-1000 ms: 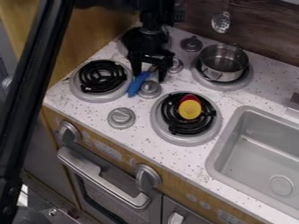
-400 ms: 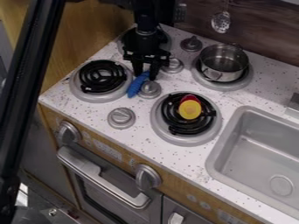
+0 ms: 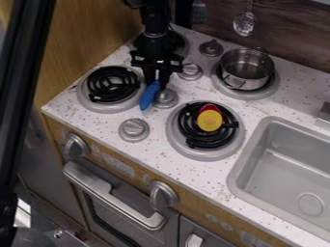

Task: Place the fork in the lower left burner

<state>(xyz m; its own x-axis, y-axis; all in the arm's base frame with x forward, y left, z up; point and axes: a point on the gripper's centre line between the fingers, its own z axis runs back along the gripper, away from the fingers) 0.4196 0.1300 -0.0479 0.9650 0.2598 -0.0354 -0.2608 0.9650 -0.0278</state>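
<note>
A: Where's the end effector?

B: Black two-finger gripper (image 3: 157,84), upper left of the frame, pointing down at the counter. Fingers drawn in to a narrow gap, top end of the blue plastic handle between them. Reads as a pinch on the blue-handled fork (image 3: 149,96).

A: Fork pose?

B: Left of centre in the frame. Handle slants down and slightly left from the fingertips. Lower end is beside the right rim of the left-hand burner, a black coil in a round grey pan (image 3: 111,107). Round grey knob (image 3: 166,98) just right of the handle (can't tell if they touch).

A: Tines?

B: Can't make them out against the black fingers.

A: Other burners?

B: Black-coil burner near centre (image 3: 205,154) has a yellow-and-red toy piece (image 3: 209,120) on it. Shiny metal pot (image 3: 246,70) sits on the upper-right burner (image 3: 271,89). Another burner (image 3: 184,48) is partly behind the arm, upper left.

A: Rest of the scene?

B: Grey sink (image 3: 240,166) at lower right, slotted metal spoon (image 3: 244,24) hanging along the top edge. Another grey knob (image 3: 134,130) below the fork (nearer the oven side).
</note>
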